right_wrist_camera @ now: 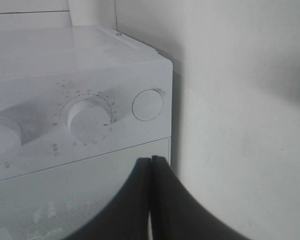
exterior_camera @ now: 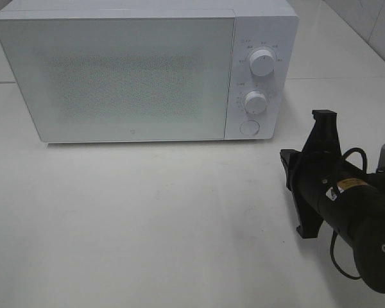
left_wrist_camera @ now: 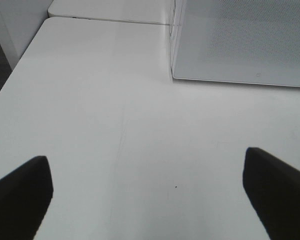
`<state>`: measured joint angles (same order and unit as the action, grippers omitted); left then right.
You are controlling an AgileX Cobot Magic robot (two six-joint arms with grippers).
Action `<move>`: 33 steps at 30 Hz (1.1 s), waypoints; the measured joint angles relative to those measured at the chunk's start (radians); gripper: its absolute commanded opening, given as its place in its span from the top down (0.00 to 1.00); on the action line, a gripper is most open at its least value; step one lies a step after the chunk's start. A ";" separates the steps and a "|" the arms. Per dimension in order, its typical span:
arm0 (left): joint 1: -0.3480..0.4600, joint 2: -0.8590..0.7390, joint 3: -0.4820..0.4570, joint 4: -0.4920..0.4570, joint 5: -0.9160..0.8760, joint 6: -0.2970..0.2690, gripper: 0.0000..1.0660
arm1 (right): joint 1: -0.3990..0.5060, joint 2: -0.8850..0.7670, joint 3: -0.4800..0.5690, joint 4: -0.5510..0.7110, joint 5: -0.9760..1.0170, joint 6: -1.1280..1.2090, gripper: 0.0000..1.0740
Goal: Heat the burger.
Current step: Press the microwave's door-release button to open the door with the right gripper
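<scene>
Burger: not visible in any view; its place, its heading and its long axis cannot be told.
Microwave [exterior_camera: 135,70]: white; stands at the back of the table [exterior_camera: 147,218]; long axis runs left to right in the high view; front faces the camera.
Door [exterior_camera: 115,77]: shut; window frosted with a fine dot pattern; nothing can be made out behind it.
Control panel [exterior_camera: 273,83]: right of the door; upper dial [exterior_camera: 262,62] at the top; lower dial [exterior_camera: 256,101] beneath it; round button [exterior_camera: 248,128] lowest.
Right gripper [exterior_camera: 287,160]: black; jaws pressed flat together with nothing between them; aimed towards the lower part of the control panel; apart from the microwave, in front of it and to its right.
Right wrist view: lower dial and round button lie beyond the closed fingertips [right_wrist_camera: 151,167].
Left gripper [left_wrist_camera: 147,200]: outside the high view; fingers [left_wrist_camera: 20,195] spread wide; only bare table between them; holds nothing; the microwave's front left corner lies ahead of it.
</scene>
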<state>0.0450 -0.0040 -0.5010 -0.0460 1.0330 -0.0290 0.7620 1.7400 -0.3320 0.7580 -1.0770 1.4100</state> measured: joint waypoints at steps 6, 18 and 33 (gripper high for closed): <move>0.000 0.000 0.000 0.000 0.000 0.000 0.08 | -0.041 0.034 -0.047 -0.025 0.030 -0.019 1.00; 0.000 0.000 0.000 0.000 0.000 0.000 0.08 | -0.060 0.169 -0.200 -0.054 0.071 -0.019 1.00; 0.000 0.000 0.000 0.000 0.000 0.000 0.08 | -0.144 0.266 -0.366 -0.061 0.135 -0.030 1.00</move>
<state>0.0450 -0.0040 -0.5010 -0.0460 1.0330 -0.0290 0.6180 2.0060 -0.6980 0.6970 -0.9420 1.3800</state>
